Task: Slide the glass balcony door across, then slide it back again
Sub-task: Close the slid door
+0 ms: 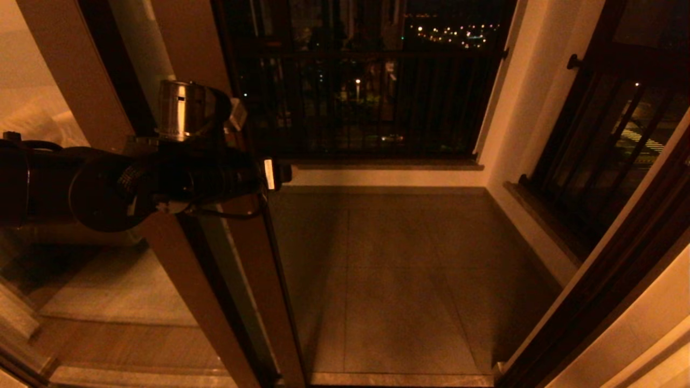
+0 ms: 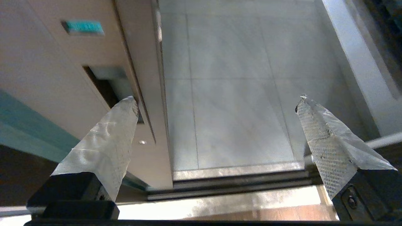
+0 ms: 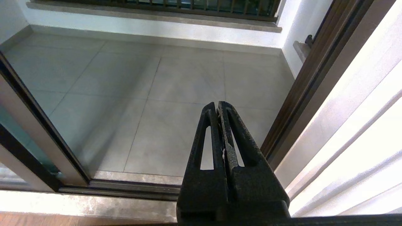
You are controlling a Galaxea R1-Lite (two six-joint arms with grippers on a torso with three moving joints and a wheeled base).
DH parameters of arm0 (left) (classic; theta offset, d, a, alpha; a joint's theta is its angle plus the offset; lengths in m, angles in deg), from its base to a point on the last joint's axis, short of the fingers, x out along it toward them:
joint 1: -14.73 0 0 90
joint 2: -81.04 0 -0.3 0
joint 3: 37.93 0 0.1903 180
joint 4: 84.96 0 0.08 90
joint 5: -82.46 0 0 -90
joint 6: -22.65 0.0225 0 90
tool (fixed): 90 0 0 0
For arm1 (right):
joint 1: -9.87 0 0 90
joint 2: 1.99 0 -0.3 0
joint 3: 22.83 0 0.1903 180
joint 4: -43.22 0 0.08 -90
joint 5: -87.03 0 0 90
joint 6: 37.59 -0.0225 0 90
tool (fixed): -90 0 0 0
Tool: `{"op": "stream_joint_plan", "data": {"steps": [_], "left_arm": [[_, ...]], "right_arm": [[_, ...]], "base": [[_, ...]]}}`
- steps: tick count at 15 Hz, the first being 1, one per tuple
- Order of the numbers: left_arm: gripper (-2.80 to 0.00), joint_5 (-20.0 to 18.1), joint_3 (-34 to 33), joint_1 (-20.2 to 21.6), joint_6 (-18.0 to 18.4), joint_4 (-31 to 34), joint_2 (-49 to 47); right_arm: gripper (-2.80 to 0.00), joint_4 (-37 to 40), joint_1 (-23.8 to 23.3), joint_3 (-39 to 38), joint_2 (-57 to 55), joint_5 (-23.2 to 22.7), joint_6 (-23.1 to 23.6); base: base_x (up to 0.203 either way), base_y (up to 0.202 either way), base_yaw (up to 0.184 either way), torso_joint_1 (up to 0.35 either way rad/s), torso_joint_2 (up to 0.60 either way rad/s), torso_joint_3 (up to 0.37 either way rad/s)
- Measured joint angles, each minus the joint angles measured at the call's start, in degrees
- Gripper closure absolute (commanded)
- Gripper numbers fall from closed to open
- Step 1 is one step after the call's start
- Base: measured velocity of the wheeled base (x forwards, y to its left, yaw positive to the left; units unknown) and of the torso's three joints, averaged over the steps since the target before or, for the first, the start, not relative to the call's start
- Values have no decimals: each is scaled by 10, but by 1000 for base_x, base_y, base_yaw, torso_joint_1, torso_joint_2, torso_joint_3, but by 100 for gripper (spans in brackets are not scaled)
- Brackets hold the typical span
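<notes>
Door frame (image 2: 56,69) was tan-brown, balcony floor (image 3: 176,94) pale grey tile with thin grout lines, left end effector (image 2: 216,106) fingers (image 2: 106,141) silver with a dotted texture.

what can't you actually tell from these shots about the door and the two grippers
- Head view: left gripper mostly hidden behind its own arm, so contact with the glass balcony door is unclear.
- Left wrist view: handle recess partly covered by one fingertip.
- Head view: right gripper out of frame.
- Door's top: cut off by every view's edge.
</notes>
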Motion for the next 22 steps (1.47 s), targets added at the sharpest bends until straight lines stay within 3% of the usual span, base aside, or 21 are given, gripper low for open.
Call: {"op": "stream_joint_plan", "data": {"steps": [10, 12, 15, 16, 20, 22], "left_arm": [[-280, -5, -30, -26, 6, 4, 20], [-280, -53, -57, -9, 25, 4, 44], [-280, -201, -86, 70, 64, 2, 78], [-280, -229, -87, 90, 67, -3, 80], [-280, -240, -82, 122, 69, -97, 60], [-280, -241, -76, 123, 69, -109, 46]], "right_arm": [[0, 0, 0, 0, 0, 0, 0], [0, 0, 0, 0, 0, 0, 0], [0, 0, 0, 0, 0, 0, 0], [0, 0, 0, 0, 0, 0, 0], [0, 0, 0, 0, 0, 0, 0], [0, 0, 0, 0, 0, 0, 0]], "base": [[0, 0, 0, 0, 0, 0], [0, 0, 0, 0, 0, 0], [0, 0, 0, 0, 0, 0], [0, 0, 0, 0, 0, 0], [0, 0, 0, 0, 0, 0], [0, 0, 0, 0, 0, 0]]}}
